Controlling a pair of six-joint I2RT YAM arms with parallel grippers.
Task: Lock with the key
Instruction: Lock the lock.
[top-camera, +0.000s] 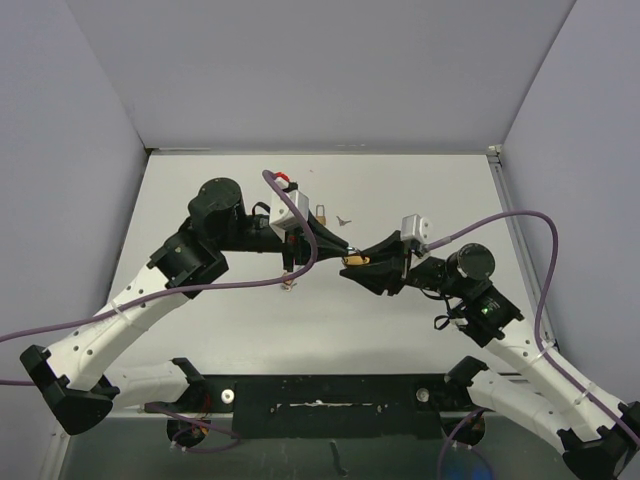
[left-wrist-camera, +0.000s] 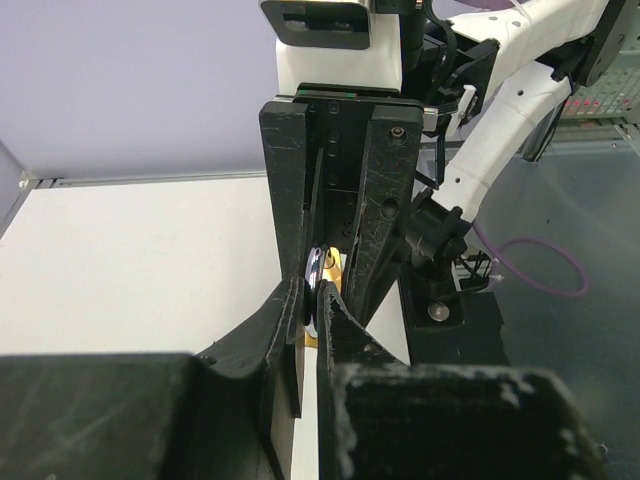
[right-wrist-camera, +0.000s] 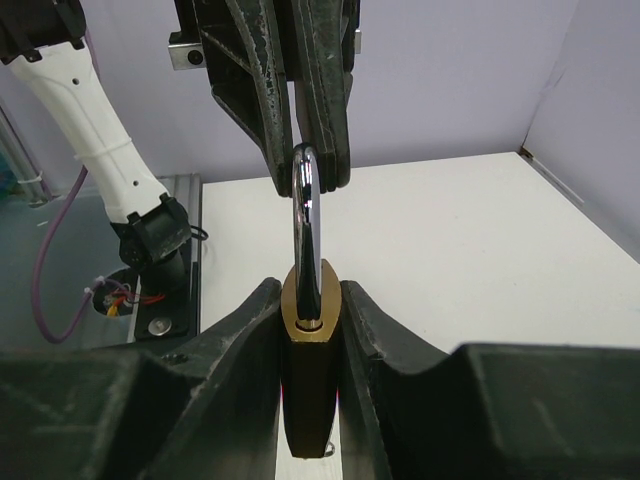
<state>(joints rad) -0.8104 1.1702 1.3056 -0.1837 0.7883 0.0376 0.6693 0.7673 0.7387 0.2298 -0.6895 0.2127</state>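
A brass padlock (top-camera: 355, 261) with a steel shackle is held above the table between both grippers. My right gripper (right-wrist-camera: 312, 300) is shut on the padlock's brass body (right-wrist-camera: 310, 385), with the shackle (right-wrist-camera: 305, 210) pointing away from it. My left gripper (left-wrist-camera: 317, 290) is shut on the top of the shackle (left-wrist-camera: 319, 268), and its fingers (right-wrist-camera: 305, 90) meet the padlock from the far side. In the top view the left gripper (top-camera: 343, 249) and right gripper (top-camera: 364, 263) touch tip to tip. A small grey key-like object (top-camera: 345, 218) lies on the table behind them.
A white table (top-camera: 400, 330) is enclosed by grey walls at the back and sides. A small loose piece (top-camera: 288, 284) lies by the left arm's purple cable. The black base bar (top-camera: 330, 395) runs along the near edge.
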